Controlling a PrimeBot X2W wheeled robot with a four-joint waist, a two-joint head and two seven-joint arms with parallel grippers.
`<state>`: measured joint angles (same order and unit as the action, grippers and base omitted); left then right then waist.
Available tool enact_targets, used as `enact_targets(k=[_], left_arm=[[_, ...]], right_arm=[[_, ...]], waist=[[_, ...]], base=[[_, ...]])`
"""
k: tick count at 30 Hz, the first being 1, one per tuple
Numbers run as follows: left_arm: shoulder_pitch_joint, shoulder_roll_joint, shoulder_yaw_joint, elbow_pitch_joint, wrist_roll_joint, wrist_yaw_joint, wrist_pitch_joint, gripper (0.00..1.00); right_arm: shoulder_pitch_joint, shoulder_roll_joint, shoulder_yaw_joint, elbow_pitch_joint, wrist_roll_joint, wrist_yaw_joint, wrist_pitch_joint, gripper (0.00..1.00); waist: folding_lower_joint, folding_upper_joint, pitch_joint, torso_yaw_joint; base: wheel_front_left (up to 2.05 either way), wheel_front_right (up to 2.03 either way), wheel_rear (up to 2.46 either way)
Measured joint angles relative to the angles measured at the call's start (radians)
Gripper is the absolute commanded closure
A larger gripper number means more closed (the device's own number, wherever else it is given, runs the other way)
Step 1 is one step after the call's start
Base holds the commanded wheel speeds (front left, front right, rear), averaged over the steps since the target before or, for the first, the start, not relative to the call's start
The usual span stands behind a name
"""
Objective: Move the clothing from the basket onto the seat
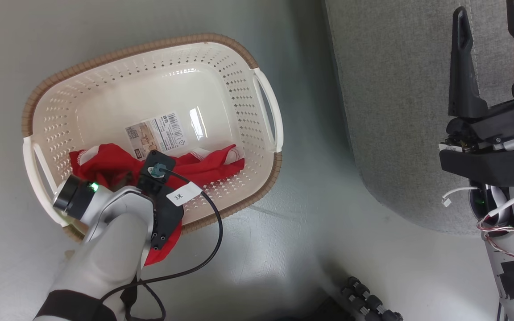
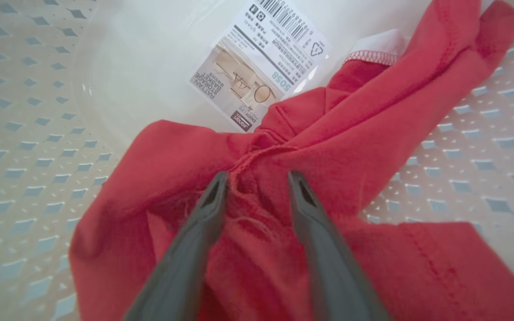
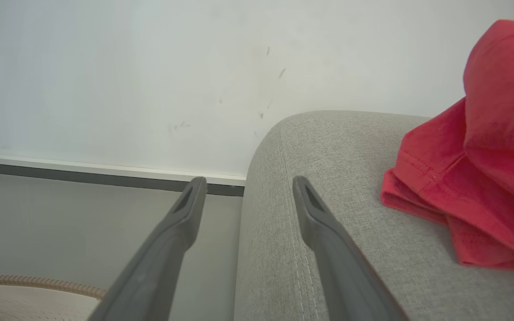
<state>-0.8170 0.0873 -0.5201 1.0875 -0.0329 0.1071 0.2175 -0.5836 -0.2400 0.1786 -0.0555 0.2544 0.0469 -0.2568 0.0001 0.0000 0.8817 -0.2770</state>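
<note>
Left jaws: down inside the basket, which stands on the grey floor just beside the seat. In the left wrist view my two fingers stand part open, somewhat narrower than my right pair. Their tips press into the red clothing. They straddle a puckered ridge of fabric with a stitched seam running across it. Cloth lies between the tips, but they stand well apart, so I record no pinch.

Clothing, position: crumpled along the near side of the basket's floor, spreading from one white loop handle toward the other. White trim shows at one end. One fold drapes over the near rim, under my left forearm. The rest of the basket floor carries a printed label with a barcode. In the left wrist view the fabric's edge overlaps the label's near corner.

Right jaws: raised over the seat's rounded edge, fingers wide apart, holding nothing. In the right wrist view the seat's seam line runs beneath one finger. A second red garment lies bundled on the seat's top, near my fingers but not touching them. Behind are a pale wall and a dark skirting strip. The basket's brown rim shows in that view's lower left corner.
</note>
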Motion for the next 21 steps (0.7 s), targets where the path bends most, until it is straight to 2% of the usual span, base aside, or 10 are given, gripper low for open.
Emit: enact_targets(k=[1, 2, 9, 21], left_arm=[[0.0, 0.0, 0.0, 0.003, 0.001, 0.002, 0.001, 0.82], [-0.001, 0.0, 0.0, 0.005, 0.001, 0.008, 0.001, 1.0], [-0.001, -0.012, -0.002, 0.012, 0.001, 0.007, -0.019, 1.0], [0.0, -0.035, 0.004, -0.03, -0.03, 0.007, -0.151, 1.0]], right_arm=[[0.0, 0.001, 0.0, 0.002, 0.0, 0.003, 0.0, 0.0], [0.0, 0.002, -0.001, 0.006, 0.0, 0.003, 0.0, 0.0], [-0.001, 0.007, -0.012, 0.04, -0.002, 0.007, 0.0, 0.0], [0.001, 0.023, -0.016, 0.111, -0.01, 0.016, 0.0, 0.0]], waist=[[-0.0001, 0.0, 0.0, -0.001], [-0.0001, 0.0, 0.0, -0.002], [-0.0001, 0.0, -0.021, -0.003], [-0.0001, 0.0, -0.103, 0.019]], base=[[0.0, 0.0, 0.0], [0.0, 0.0, 0.0], [0.0, 0.0, 0.0], [0.0, 0.0, 0.0]])
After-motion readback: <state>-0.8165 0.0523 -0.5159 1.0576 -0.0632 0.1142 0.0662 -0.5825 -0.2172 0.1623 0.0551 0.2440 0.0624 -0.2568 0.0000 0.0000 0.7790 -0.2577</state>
